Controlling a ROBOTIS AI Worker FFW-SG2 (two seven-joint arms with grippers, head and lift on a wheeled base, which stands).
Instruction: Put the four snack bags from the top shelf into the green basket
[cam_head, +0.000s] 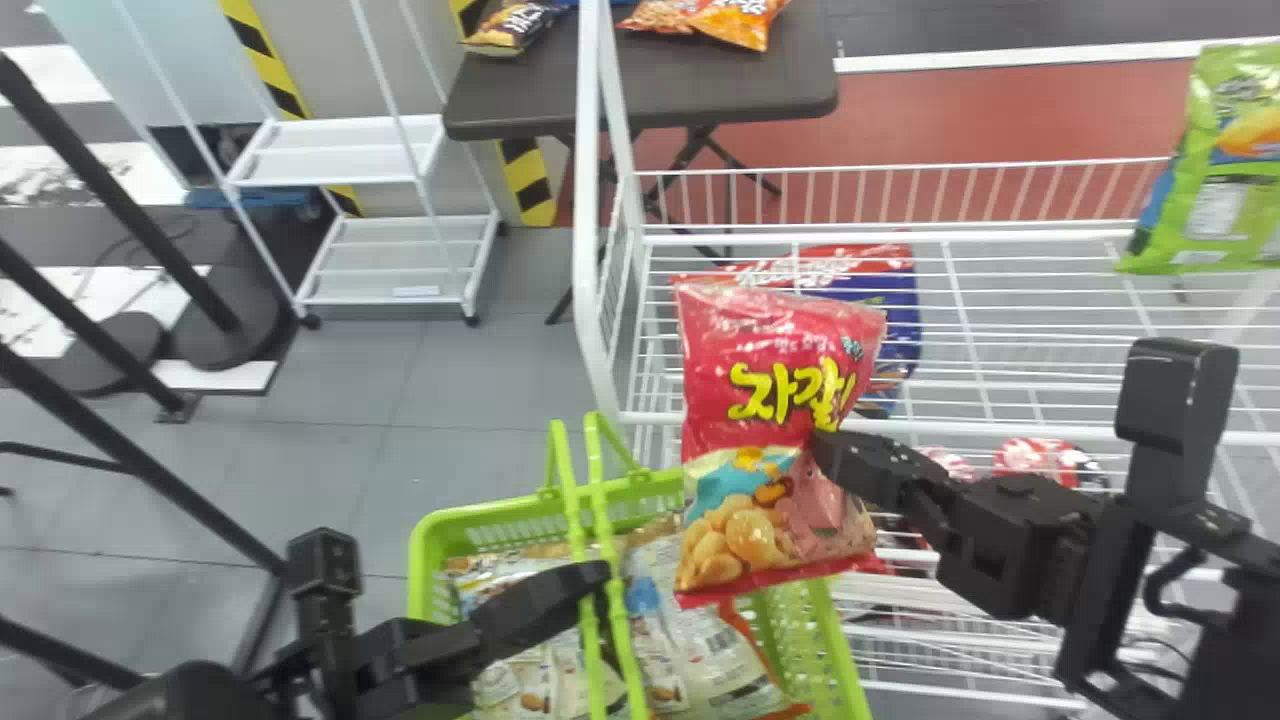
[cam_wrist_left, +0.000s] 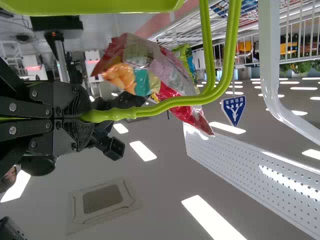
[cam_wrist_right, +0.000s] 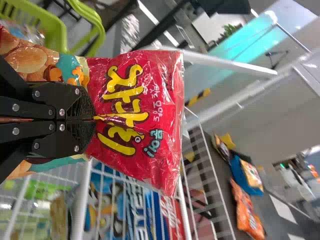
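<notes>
Basket (cam_head: 500, 510) is sitting at your seven o'clock, holding packets (cam_head: 690, 640), though you're not seeing how many count; your left gripper (cam_wrist_left: 90, 117) is clenching its handles (cam_head: 600, 490). Your right gripper (cam_wrist_right: 94, 118) is grasping the red snack bag (cam_head: 770, 330) at the basket's one o'clock, probably needing lowering past those handles. Red-and-blue bag (cam_head: 900, 310) at one o'clock and green bag (cam_head: 1225, 160) at two are probably remaining. White rack (cam_head: 350, 165) is standing at ten.

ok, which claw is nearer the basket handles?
Left. The left claw is clamped on the handles; the right claw is off to their right, gripping the red bag.
</notes>
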